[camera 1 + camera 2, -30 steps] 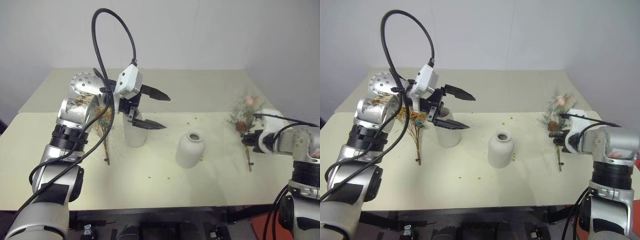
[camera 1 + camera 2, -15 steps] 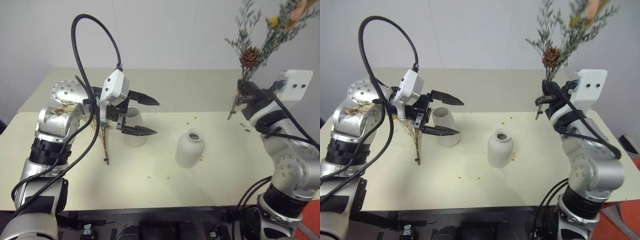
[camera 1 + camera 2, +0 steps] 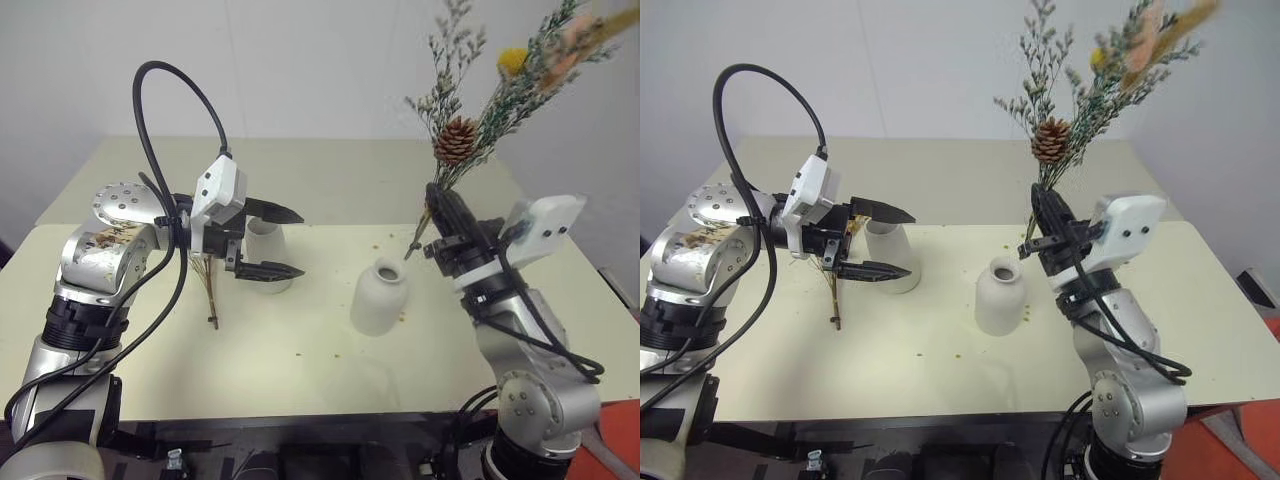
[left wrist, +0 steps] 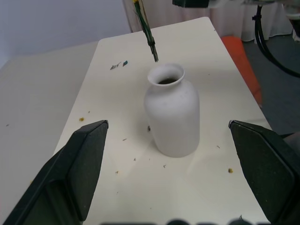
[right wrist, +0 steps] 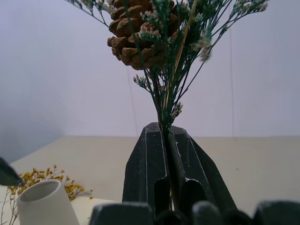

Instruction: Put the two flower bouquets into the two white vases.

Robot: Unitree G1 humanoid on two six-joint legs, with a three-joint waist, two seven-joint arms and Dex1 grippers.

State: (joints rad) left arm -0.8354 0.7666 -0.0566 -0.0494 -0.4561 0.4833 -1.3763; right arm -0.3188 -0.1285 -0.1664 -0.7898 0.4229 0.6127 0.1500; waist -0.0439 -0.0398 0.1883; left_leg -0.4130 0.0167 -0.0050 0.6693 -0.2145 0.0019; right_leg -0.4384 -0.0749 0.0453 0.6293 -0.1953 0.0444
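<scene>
A bare test room is showing: plain white walls (image 3: 330,60) surrounding a cream table (image 3: 300,370)

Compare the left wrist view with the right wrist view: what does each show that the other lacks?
Left wrist: the squat narrow-necked vase between the open left gripper's fingers, stem tips hanging just above and beyond its mouth. Right wrist: the right gripper shut on the grey-green bouquet with its pine cone, plus the tall vase's rim and the yellow bouquet behind it. Shared: the cream table and that bouquet's stems.
</scene>
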